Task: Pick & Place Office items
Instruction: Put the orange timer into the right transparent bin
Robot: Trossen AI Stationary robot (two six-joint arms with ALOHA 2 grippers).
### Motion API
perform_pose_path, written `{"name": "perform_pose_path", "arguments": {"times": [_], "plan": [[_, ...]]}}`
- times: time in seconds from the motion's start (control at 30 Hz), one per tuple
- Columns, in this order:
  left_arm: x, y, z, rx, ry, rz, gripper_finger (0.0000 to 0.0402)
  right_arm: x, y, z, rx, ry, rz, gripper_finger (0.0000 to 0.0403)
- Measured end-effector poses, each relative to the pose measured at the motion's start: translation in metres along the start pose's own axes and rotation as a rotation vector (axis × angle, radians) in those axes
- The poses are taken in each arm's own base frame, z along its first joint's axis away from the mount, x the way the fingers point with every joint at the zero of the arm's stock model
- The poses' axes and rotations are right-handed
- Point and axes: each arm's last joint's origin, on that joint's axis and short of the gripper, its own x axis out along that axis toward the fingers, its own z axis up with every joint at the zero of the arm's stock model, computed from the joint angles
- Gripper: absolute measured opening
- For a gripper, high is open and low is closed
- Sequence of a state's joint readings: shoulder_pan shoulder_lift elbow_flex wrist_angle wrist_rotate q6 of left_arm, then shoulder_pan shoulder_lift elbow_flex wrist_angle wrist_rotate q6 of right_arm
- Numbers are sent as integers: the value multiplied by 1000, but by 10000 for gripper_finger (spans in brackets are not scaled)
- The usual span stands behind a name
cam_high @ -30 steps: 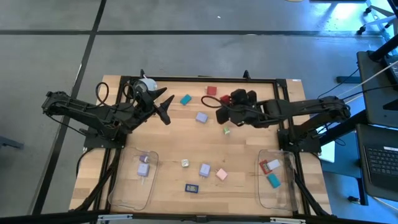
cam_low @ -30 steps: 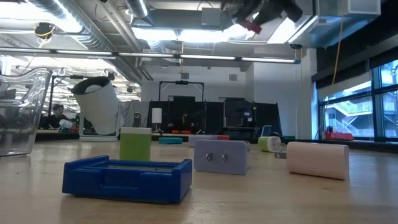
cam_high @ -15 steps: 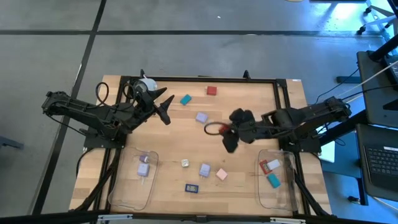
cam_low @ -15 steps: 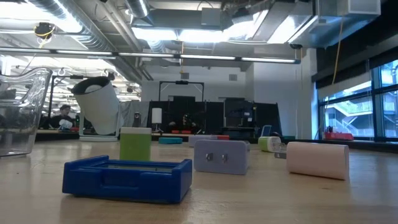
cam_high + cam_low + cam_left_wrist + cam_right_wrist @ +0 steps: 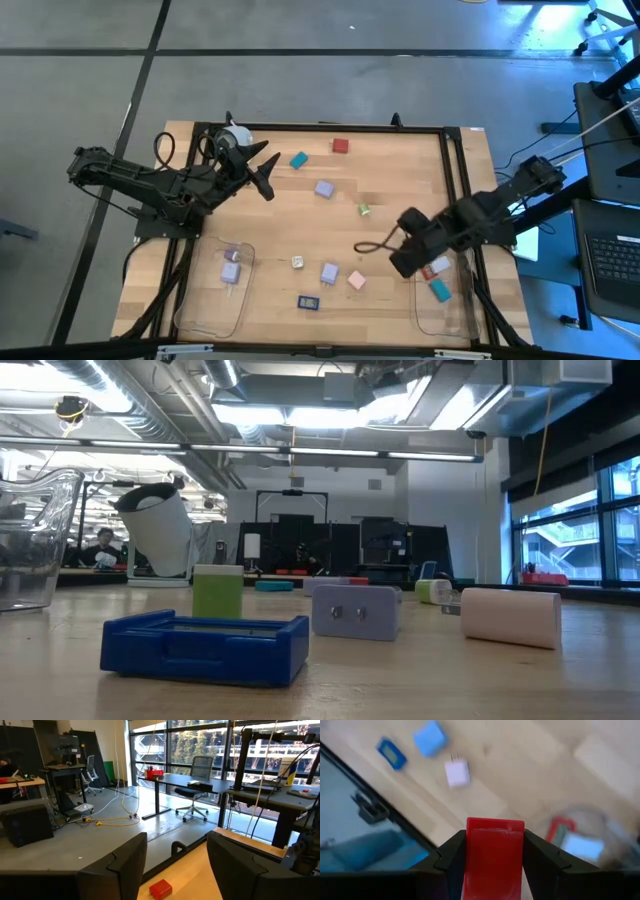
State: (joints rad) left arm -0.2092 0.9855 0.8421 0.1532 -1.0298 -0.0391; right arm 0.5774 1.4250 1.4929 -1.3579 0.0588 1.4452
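Beside right tray (image 5: 452,318): pink block (image 5: 356,280).

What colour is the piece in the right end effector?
Red, clamped between the right end effector's fingers; the right wrist view shows it best.

Clearance: mid tabletop (image 5: 400,170) open, near edge cluttered.
Right pincer (image 5: 402,262), clamped on a red block (image 5: 493,851), hangs beside the right tray (image 5: 462,300), which already has a red piece (image 5: 437,266) and a teal piece (image 5: 440,290) inside. Left arm parked far-left by the white round object (image 5: 236,135). Small pieces (image 5: 329,272) crowd the front centre; left tray (image 5: 212,300) front-left.
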Motion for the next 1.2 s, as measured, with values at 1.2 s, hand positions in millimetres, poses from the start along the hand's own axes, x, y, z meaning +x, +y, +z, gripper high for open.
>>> {"name": "perform_pose_path", "arguments": {"times": [1.2], "plan": [[0,0,0,-202,0,-3,204,148,-81,-61,110,197,-372,176]]}}
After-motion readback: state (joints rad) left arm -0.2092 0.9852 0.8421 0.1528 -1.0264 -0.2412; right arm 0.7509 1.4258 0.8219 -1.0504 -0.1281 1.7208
